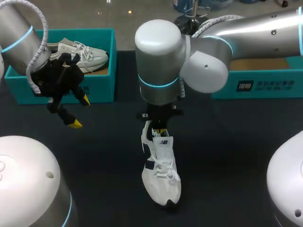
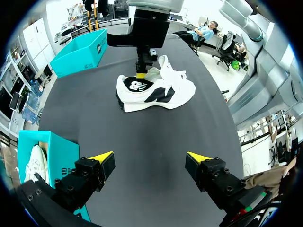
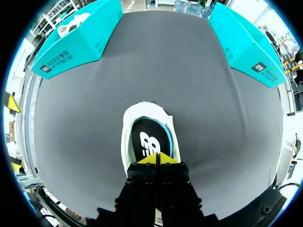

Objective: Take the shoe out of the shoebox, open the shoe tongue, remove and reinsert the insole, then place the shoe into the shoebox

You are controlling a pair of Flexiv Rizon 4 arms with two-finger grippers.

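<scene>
Looks like the tongue and insole step. Keep the right gripper (image 3: 157,158) low over the mouth of the shoe (image 1: 161,175), with its yellow tips pressed together right by the tongue (image 1: 163,143). Cannot tell about anything pinched between them. Go slow. Pull the tongue up and toward the toe, not sideways, to keep the shoe from tipping over. Look for the dark insole (image 3: 150,142) down inside, lying flat at the heel end. Grab it by its edge and lift straight up. Watch out for the laces (image 1: 165,168). Maybe bring in the left gripper (image 2: 150,158) to hold the shoe down. Right now hanging above the table (image 1: 227,151) toward the left edge, well apart from the shoe, fingers spread wide, holding nothing.

As for the shoe: white, standing on its sole in the middle of the table, toe toward the near edge, out of any box.

At the far left corner, a teal shoebox (image 1: 102,90) with a second white shoe (image 1: 83,54) inside. At the far right corner, another teal box (image 1: 265,85). Dark table top under it all.
</scene>
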